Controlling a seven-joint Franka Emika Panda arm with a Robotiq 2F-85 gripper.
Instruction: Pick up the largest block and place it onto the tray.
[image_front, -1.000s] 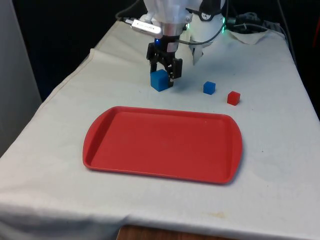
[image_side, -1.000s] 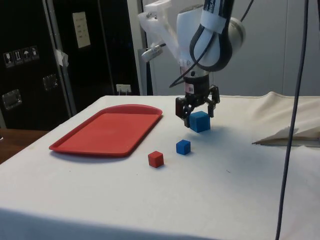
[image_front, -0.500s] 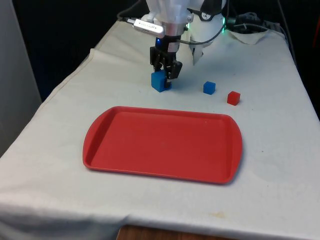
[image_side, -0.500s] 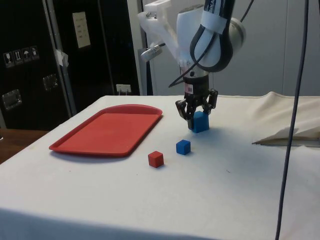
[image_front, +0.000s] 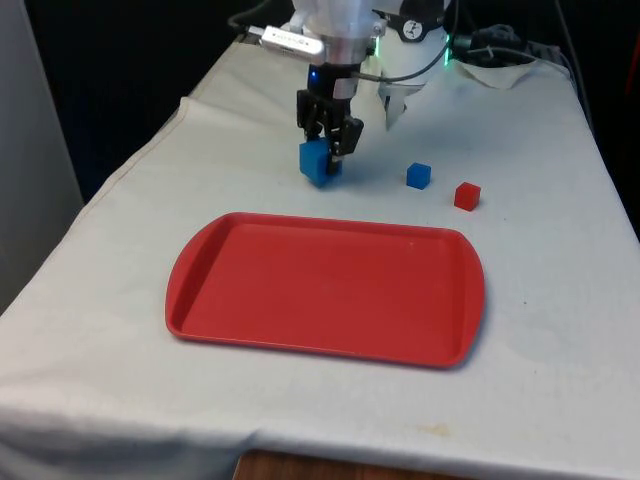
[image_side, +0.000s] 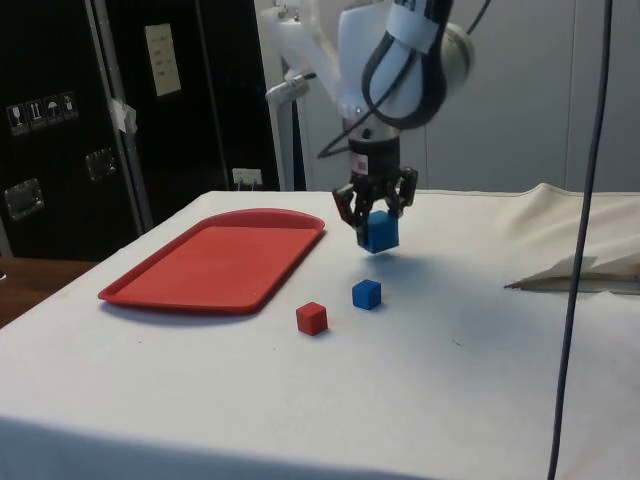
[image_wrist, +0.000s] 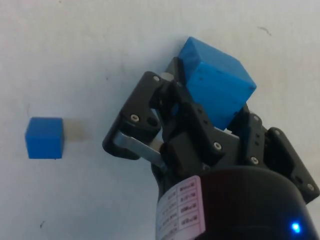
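Nearest to the front camera lies the red tray (image_front: 325, 290), flat on the white cloth (image_front: 560, 330), with nothing on it. Behind it, toward the front view's right, stand a small red block (image_front: 466, 195) and a small blue block (image_front: 418, 176), near each other but apart. Farther back, the gripper (image_front: 326, 150) pinches the big block (image_front: 318, 161), a blue cube, between its two fingers. In the side view the big block (image_side: 379, 231) hangs above the cloth with a shadow under it, so I judge it is lifted and not touching the table. It is not over the tray yet; it is just beyond the tray's far edge.

In the wrist view the big block (image_wrist: 216, 87) sits tilted between the fingers (image_wrist: 150, 107), and much of it sticks out past them. This is the risk I see: the hold looks near one end of the cube, so the cube may turn or slip out during a quick move to the tray. If it is let go from too high, it could bounce or roll over the low rim. The two small blocks are well to the side, so a hit on them seems unlikely.
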